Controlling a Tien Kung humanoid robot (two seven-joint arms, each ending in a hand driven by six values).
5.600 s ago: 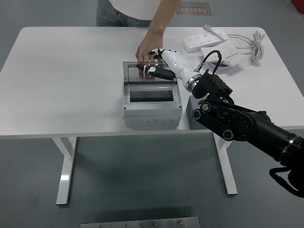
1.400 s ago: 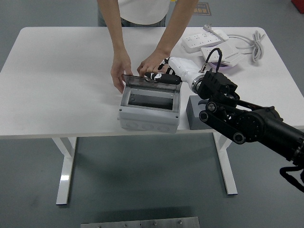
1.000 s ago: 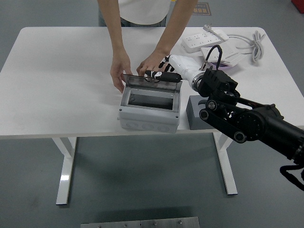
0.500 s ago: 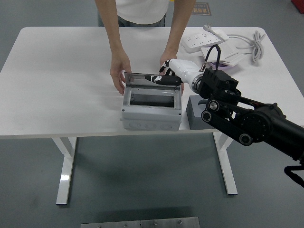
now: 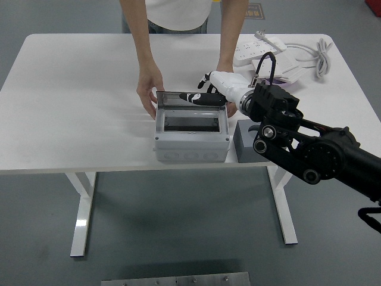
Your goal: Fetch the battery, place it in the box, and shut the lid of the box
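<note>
Right robot hand (image 5: 205, 97) is in front of raised see-through lid (image 5: 189, 100) of grey box (image 5: 190, 138); person's hands (image 5: 147, 95) hold box steady; battery not seen, maybe inside

Bright, even overhead light; soft shadows under the table (image 5: 71, 89); sharp focus.

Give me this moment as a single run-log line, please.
right hand: in front of lid | lid: raised, not shut | box: steadied by person's hands | left arm: out of view
</note>
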